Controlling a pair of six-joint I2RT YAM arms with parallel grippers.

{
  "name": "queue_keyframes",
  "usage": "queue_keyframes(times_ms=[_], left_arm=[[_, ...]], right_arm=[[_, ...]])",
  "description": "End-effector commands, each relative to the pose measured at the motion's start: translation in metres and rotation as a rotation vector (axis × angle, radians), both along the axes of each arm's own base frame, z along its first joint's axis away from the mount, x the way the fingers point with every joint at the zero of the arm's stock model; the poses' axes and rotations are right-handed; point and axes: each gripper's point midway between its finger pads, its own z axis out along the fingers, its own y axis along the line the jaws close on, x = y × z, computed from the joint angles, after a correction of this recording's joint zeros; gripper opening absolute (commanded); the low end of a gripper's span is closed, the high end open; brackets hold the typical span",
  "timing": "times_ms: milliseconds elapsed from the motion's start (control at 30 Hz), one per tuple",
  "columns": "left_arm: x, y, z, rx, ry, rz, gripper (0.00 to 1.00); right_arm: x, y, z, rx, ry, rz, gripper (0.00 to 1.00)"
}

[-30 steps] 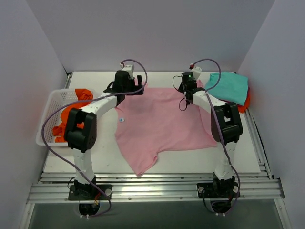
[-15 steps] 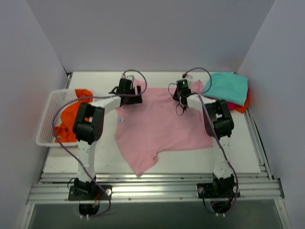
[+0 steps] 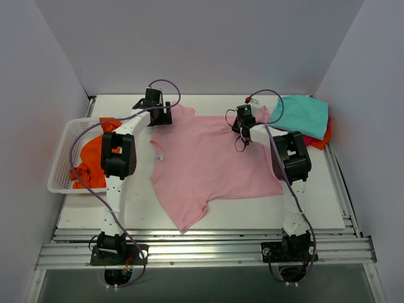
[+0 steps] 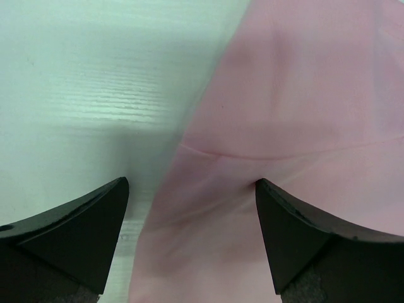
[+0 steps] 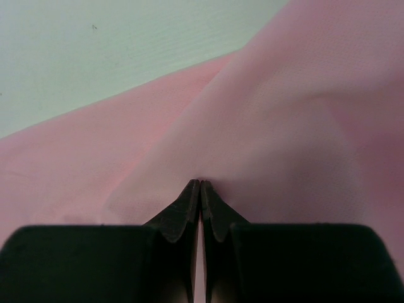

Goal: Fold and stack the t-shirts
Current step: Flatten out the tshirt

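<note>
1. Pink tee (image 3: 208, 167) spread across the middle of the table (image 3: 328, 202), between the two arms.
2. Left gripper (image 3: 161, 117) low at the tee's far left corner. In the wrist view, fingers (image 4: 76, 233) set wide apart astride the cloth edge, one over bare table and the other over pink, gripping nothing.
3. Right gripper (image 3: 243, 123) down on the tee's far edge, toward the right. Fingertips (image 5: 189, 202) pressed together, pinching a raised crease of pink cloth.
4. Teal tee (image 3: 303, 115) folded at the table's far right corner, lying on the red tee (image 3: 320, 139), with only a red edge showing.
5. Orange tee (image 3: 88, 154) bunched in the white basket (image 3: 58, 170) at the table's left side.
</note>
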Motion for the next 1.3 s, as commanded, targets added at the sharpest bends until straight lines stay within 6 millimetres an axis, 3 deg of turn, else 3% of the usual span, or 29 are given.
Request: queue_keyframes(times_ms=[0, 133, 200, 233, 300, 333, 433, 467, 500, 567, 600, 767, 900, 1067, 1267], left_arm=[[0.01, 0.006, 0.007, 0.004, 0.017, -0.02, 0.91], [0.018, 0.012, 0.015, 0.024, 0.011, 0.0, 0.91], [0.016, 0.018, 0.004, 0.048, 0.038, 0.013, 0.91], [0.023, 0.019, 0.013, 0.054, 0.02, 0.027, 0.91], [0.018, 0.024, 0.0, 0.079, 0.069, 0.042, 0.91], [0.022, 0.025, 0.008, 0.085, 0.051, 0.049, 0.91], [0.021, 0.033, 0.008, 0.17, 0.058, 0.077, 0.91], [0.024, 0.033, 0.019, 0.212, 0.039, 0.072, 0.91], [0.025, 0.044, 0.015, 0.282, 0.038, 0.098, 0.92], [0.028, 0.047, 0.025, 0.31, 0.025, 0.094, 0.94], [0.028, 0.052, 0.014, 0.319, 0.044, 0.095, 0.95], [0.034, 0.073, 0.022, 0.382, 0.026, 0.122, 1.0], [0.033, 0.092, 0.015, 0.486, 0.041, 0.144, 0.94], [0.042, 0.111, 0.024, 0.514, -0.002, 0.195, 0.94], [0.066, 0.119, 0.077, 0.56, -0.162, 0.225, 0.94]], right_arm=[[-0.001, -0.01, 0.01, -0.037, 0.009, -0.037, 0.0], [-0.002, -0.015, 0.009, -0.053, 0.014, -0.045, 0.0], [-0.002, -0.017, 0.009, -0.052, 0.019, -0.047, 0.0], [-0.002, -0.017, 0.011, -0.049, 0.018, -0.045, 0.0], [-0.002, -0.017, 0.019, -0.039, 0.007, -0.046, 0.05], [-0.004, -0.016, 0.02, -0.034, 0.006, -0.044, 0.07], [-0.006, -0.016, 0.046, -0.012, -0.036, -0.048, 0.33], [-0.01, -0.018, 0.048, -0.012, -0.036, -0.052, 0.51], [-0.011, -0.018, 0.068, -0.002, -0.068, -0.058, 0.55], [-0.016, -0.021, 0.08, 0.003, -0.086, -0.063, 0.62], [-0.018, -0.022, 0.099, 0.012, -0.116, -0.067, 0.64], [-0.031, -0.024, 0.147, 0.047, -0.201, -0.068, 0.65], [-0.045, -0.026, 0.187, 0.079, -0.28, -0.061, 0.65], [-0.053, -0.029, 0.199, 0.08, -0.304, -0.056, 0.65], [-0.054, -0.024, 0.204, 0.096, -0.323, -0.041, 0.65]])
